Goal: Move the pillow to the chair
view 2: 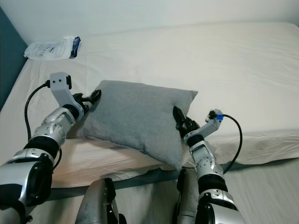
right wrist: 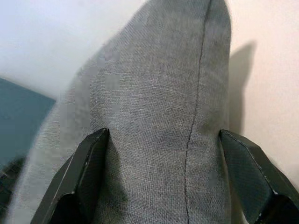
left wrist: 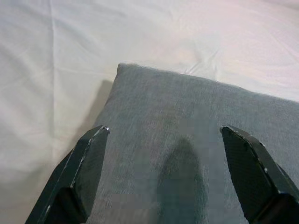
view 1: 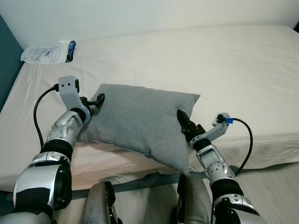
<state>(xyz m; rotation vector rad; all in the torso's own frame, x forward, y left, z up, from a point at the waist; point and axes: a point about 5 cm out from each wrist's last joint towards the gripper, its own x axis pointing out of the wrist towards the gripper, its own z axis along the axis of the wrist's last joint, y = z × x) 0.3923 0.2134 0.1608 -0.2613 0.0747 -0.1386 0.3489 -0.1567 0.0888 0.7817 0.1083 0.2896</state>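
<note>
Where the bed (view 1: pixel 243 65) ends nearest the robot, its front edge runs across the lower part of the head views, and the grey pillow (view 1: pixel 140 121) lies just behind that edge, one lower corner reaching down over it. At the pillow's right side the right claw (view 1: pixel 183 122) has its black fingers spread wide on either side of the seam edge; in the right wrist view the fabric sits between the two fingertips (right wrist: pixel 88 163), though whether they press it is hard to judge. At the pillow's left upper corner the left claw (view 1: pixel 96 101) is also spread open, its fingertips (left wrist: pixel 88 158) straddling the corner in the left wrist view, close over the cloth. Beyond the pillow the cream sheet stretches wide and flat, lightly creased, with free room behind it and to the right. A dark teal wall (view 1: pixel 7 70) borders the bed on the left. Far back at the left corner a white plastic packet (view 1: pixel 49 52) with blue print lies against the pale rear wall (view 1: pixel 140 14)
</note>
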